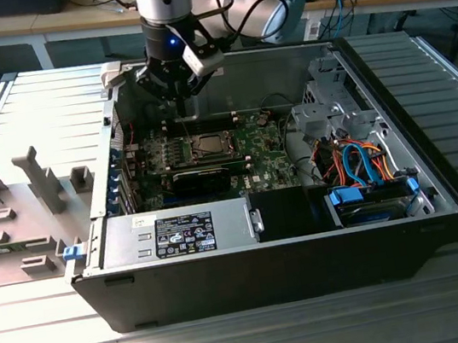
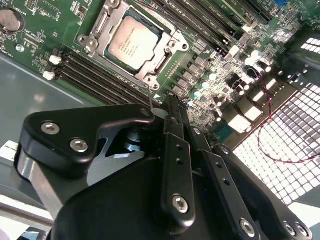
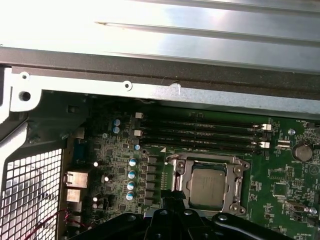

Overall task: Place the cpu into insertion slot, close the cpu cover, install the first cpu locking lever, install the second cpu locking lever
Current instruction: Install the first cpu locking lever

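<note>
Cpu [image 2: 131,43], a light, fragile chip, sits in the insertion slot [image 3: 181,177] under the cpu cover [image 2: 167,61]; my pincer [image 2: 172,107] hovers nearby, fingers together, empty.

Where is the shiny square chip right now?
The cpu sits in the insertion slot in the middle of the green motherboard, beside the long memory slots in both wrist views, under the cpu cover.

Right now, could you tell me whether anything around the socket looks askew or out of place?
Nothing stands out. The cpu lies flat and square under the closed cpu cover, and the gripper hovers above the motherboard.
</note>
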You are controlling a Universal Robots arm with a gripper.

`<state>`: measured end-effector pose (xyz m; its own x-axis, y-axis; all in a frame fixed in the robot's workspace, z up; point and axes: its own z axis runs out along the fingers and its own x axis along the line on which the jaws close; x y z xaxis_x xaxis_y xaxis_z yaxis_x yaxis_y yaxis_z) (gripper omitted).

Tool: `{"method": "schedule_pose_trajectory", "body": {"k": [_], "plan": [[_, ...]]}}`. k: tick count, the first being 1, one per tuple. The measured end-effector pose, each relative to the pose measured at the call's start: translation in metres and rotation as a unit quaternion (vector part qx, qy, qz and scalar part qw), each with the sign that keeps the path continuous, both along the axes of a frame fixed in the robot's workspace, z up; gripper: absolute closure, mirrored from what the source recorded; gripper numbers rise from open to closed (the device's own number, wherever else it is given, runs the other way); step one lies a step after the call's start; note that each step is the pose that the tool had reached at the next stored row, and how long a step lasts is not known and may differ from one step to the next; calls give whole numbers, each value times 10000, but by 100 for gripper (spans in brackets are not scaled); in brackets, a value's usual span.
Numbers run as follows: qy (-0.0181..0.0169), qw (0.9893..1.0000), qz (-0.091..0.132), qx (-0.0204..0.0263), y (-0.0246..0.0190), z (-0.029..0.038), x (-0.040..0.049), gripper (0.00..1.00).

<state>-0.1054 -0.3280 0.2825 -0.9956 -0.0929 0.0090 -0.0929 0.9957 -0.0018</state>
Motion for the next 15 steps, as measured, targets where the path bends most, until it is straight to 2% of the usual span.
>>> {"method": "schedule_pose_trajectory", "body": {"k": [15], "plan": [[0, 10000, 0, 0, 0, -22, -48, 89]]}}
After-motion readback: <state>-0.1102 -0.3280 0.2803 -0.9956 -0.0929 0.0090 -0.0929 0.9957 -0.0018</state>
